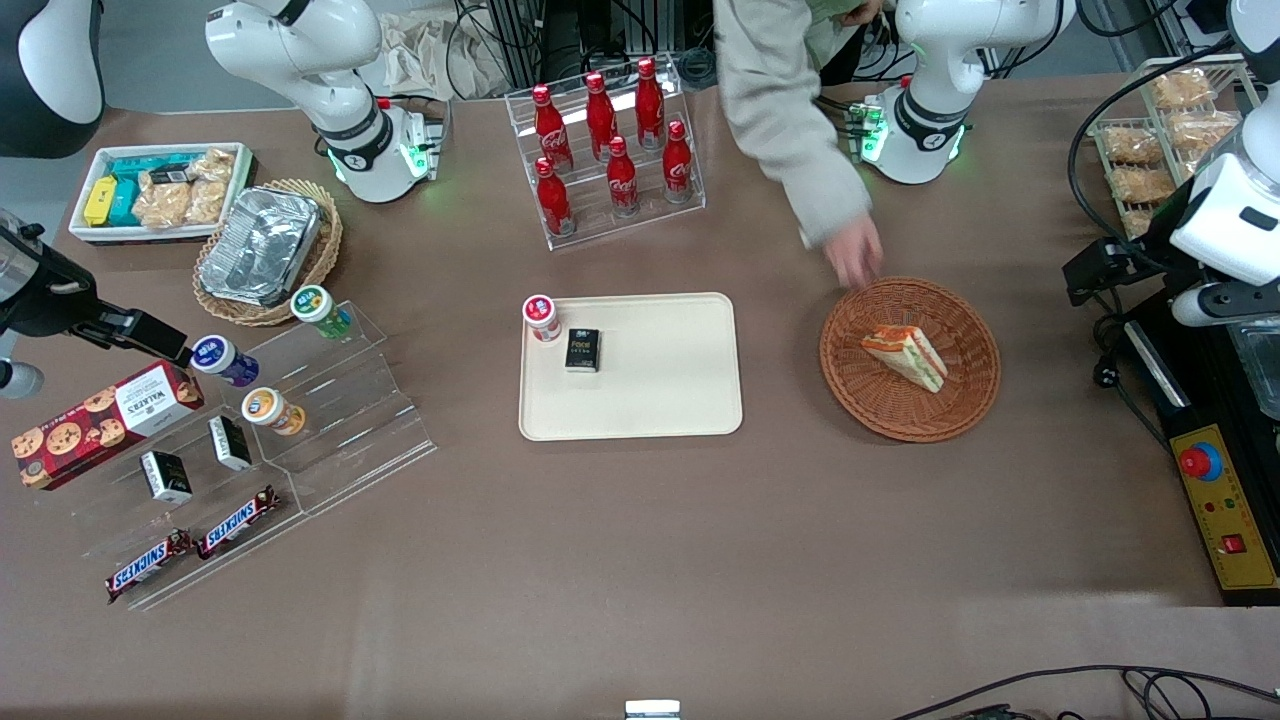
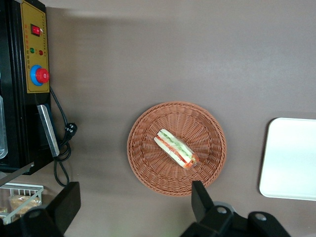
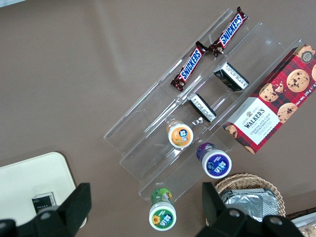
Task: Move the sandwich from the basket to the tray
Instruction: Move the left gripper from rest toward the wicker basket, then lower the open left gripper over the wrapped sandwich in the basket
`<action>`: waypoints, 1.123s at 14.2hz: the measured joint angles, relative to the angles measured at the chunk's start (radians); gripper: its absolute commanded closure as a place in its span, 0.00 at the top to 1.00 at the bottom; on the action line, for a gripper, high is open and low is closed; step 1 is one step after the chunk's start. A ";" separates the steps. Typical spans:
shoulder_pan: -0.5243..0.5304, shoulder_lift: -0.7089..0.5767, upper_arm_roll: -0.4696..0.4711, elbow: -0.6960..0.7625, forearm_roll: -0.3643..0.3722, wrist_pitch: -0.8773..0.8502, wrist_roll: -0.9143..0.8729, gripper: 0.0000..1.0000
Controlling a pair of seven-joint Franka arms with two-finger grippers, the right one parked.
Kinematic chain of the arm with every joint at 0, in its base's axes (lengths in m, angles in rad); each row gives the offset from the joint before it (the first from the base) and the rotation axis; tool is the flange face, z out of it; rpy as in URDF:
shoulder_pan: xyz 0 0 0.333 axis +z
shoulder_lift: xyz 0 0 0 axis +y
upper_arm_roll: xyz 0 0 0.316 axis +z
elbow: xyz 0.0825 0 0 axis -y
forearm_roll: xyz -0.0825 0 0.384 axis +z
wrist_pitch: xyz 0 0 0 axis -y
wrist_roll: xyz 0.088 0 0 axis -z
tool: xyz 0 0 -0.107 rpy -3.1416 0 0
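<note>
The sandwich (image 1: 905,357) (image 2: 175,148), a white-bread wedge with red and green filling, lies in the middle of the round reddish-brown basket (image 1: 890,410) (image 2: 148,168). The cream tray (image 1: 660,390) (image 2: 291,163) lies flat beside the basket, toward the parked arm's end. My gripper (image 1: 1100,268) (image 2: 132,200) hangs high over the table at the working arm's end, apart from the basket. It is open wide with nothing between its fingers (image 2: 200,197). A person's hand (image 1: 855,255) reaches down to the basket's rim.
A small black box (image 1: 582,349) and a red-lidded jar (image 1: 540,317) stand on the tray. An acrylic rack of red bottles (image 1: 610,150) stands farther from the camera. A black machine with a yellow emergency-stop panel (image 1: 1222,505) (image 2: 37,59) and its cable are at the table's right edge.
</note>
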 measured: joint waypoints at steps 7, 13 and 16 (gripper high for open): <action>-0.003 -0.006 -0.006 -0.053 0.031 0.004 -0.002 1.00; -0.003 -0.190 -0.012 -0.490 0.032 0.328 -0.169 1.00; -0.005 -0.248 -0.024 -0.661 0.032 0.388 -0.407 1.00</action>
